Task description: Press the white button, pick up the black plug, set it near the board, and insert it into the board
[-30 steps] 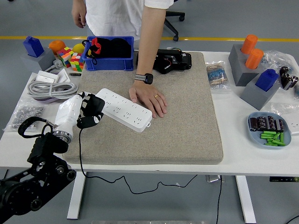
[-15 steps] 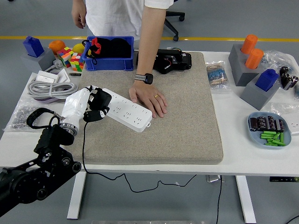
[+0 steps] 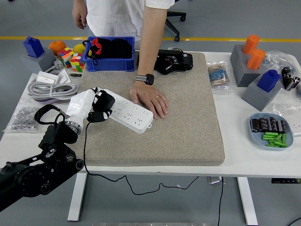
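A white power strip [image 3: 129, 112] lies slanted on the grey felt mat [image 3: 188, 127]. My left hand [image 3: 96, 106], white-shelled with black fingers, is shut on the black plug [image 3: 104, 103] and holds it over the strip's left end. The plug's black cord [image 3: 85, 146] hangs down from my hand past the table's near edge. A person's hand [image 3: 150, 100] lies flat on the mat just behind the strip's right part. My right arm is out of view.
A blue bin [image 3: 111, 62] with black items stands at the back left, a black device [image 3: 171, 61] beside it. Coiled grey cable [image 3: 47, 89] and coloured cubes [image 3: 70, 59] lie left of the mat. Grey blocks [image 3: 256, 70] and a blue dish [image 3: 272, 132] are at the right.
My left hand has carried the black plug up and to the right, from the mat's left edge onto the left end of the power strip. The person's hand has stayed put.
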`<state>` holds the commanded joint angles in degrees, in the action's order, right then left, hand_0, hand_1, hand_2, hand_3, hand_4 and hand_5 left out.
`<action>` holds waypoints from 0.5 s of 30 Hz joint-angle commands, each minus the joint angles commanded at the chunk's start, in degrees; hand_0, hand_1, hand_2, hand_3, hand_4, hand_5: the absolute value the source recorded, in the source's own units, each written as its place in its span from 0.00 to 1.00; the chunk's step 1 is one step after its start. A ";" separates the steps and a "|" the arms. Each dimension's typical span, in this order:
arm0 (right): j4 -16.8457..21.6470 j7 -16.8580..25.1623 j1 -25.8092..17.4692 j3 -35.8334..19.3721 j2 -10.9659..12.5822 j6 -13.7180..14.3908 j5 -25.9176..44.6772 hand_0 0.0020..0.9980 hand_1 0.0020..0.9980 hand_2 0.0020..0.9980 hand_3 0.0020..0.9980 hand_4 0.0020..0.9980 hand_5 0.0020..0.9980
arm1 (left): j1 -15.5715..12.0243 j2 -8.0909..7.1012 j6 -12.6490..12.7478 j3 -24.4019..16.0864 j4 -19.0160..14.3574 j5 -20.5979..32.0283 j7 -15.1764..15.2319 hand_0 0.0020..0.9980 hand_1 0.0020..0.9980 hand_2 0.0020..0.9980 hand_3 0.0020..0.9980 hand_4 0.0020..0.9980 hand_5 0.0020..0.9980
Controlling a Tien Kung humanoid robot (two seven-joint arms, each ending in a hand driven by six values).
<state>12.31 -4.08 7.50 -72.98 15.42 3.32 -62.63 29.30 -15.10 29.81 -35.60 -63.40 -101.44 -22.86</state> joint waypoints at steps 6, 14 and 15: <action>0.05 0.02 -0.09 0.06 0.00 0.00 0.00 0.61 0.58 0.58 0.58 0.65 0.39 | 0.00 0.26 -0.07 0.22 0.56 0.15 -0.01 0.32 0.32 0.38 0.56 0.57 0.00; 0.09 0.02 -0.04 -0.16 -0.08 -0.01 -0.01 0.61 0.58 0.58 0.58 0.65 0.40 | 0.57 0.55 -0.12 0.62 1.52 0.37 0.01 0.32 0.32 0.38 0.56 0.58 0.00; 0.09 0.03 -0.04 -0.19 -0.08 -0.01 -0.01 0.61 0.58 0.58 0.58 0.65 0.39 | 0.63 0.58 -0.10 0.66 1.61 0.35 0.03 0.32 0.32 0.39 0.56 0.58 0.00</action>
<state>12.40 -4.05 7.47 -73.16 15.35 3.31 -62.64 29.94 -14.53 29.71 -34.94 -61.79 -101.09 -22.84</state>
